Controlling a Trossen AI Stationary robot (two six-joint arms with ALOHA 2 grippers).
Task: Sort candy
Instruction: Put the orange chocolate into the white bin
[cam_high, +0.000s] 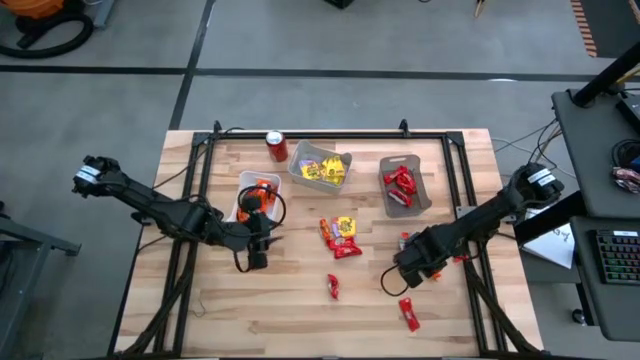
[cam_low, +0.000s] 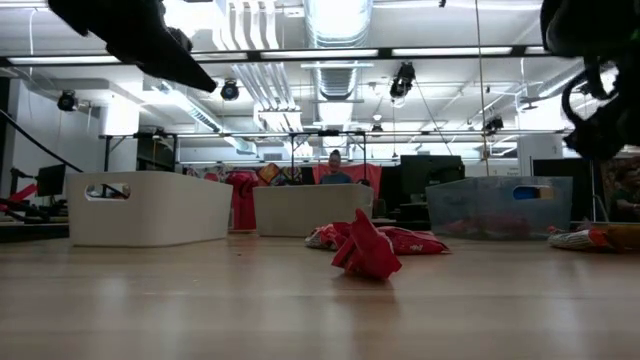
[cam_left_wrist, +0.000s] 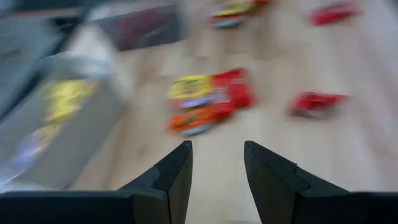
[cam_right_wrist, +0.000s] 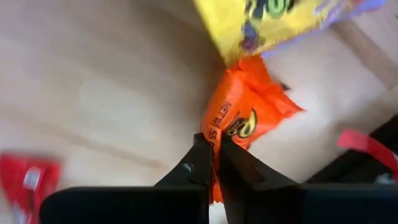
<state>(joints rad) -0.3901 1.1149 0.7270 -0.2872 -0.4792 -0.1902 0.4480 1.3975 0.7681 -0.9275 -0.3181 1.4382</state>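
Right gripper pinched an orange candy.
Its shut fingers gripped the wrapper's near end; the wrapper ran lengthwise away from them. The left gripper waited half-open, empty.

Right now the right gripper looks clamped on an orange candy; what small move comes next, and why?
Probably lift straight up. The right gripper is shut on the orange candy, with a yellow candy touching it, so rising first should free it before carrying it toward the white bin holding orange ones.
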